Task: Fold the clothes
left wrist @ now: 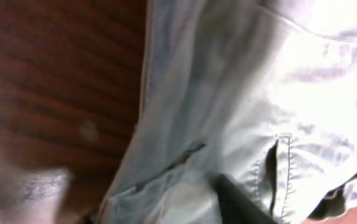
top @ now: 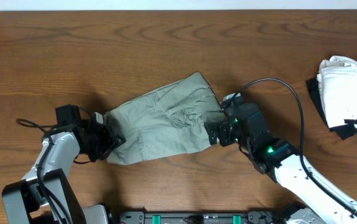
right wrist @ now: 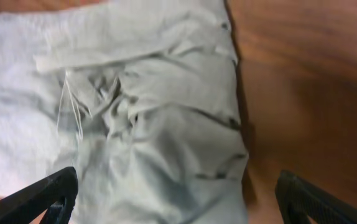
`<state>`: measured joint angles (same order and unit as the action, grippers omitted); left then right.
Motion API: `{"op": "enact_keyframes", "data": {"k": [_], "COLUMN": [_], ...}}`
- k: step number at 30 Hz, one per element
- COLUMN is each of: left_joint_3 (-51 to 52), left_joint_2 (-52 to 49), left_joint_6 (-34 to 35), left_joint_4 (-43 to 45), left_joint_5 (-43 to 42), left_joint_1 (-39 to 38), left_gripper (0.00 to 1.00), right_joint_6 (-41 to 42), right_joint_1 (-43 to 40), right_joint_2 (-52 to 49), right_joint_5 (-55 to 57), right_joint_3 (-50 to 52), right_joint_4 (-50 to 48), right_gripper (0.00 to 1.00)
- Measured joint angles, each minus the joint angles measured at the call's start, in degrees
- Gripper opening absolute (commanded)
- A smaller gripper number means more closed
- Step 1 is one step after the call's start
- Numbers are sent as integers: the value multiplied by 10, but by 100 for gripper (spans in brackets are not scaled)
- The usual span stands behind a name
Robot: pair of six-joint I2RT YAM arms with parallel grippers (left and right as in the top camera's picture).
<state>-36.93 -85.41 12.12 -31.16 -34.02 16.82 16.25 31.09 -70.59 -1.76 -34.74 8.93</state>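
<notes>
The clothes (top: pixel 163 121) are a wrinkled grey-green khaki garment lying flat mid-table, its long side running from lower left to upper right. My left gripper (top: pixel 108 139) sits at its left end. In the blurred left wrist view one dark finger (left wrist: pixel 241 202) has come in near the middle and presses on bunched cloth (left wrist: pixel 241 93); the other finger is hidden. My right gripper (top: pixel 214 132) is at the garment's right edge. Its fingers (right wrist: pixel 48 193) stand wide apart, and the cloth's creased edge (right wrist: pixel 166 124) lies between them untouched.
A heap of white cloth over something black (top: pixel 346 93) lies at the table's right edge. The right arm's black cable (top: pixel 293 93) arcs above the wooden table (top: pixel 104 50). The arms' base rail (top: pixel 185 218) lines the front edge.
</notes>
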Motion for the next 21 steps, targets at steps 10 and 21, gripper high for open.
{"op": "enact_keyframes", "data": {"k": [10,21], "left_joint_3": [-3,-73], "left_joint_2": [0,0], "left_joint_6": [-2,-43], "left_joint_4": [2,-47], "left_joint_5": [1,52], "left_joint_1": [0,-107], "left_gripper": [6,6], "right_joint_6": [7,13], "right_joint_1": [-35,-37], "right_joint_2": [-3,-5], "right_joint_5": [-2,-2], "right_joint_3": [0,0], "right_joint_4": [25,37], "right_gripper": [99,99]}}
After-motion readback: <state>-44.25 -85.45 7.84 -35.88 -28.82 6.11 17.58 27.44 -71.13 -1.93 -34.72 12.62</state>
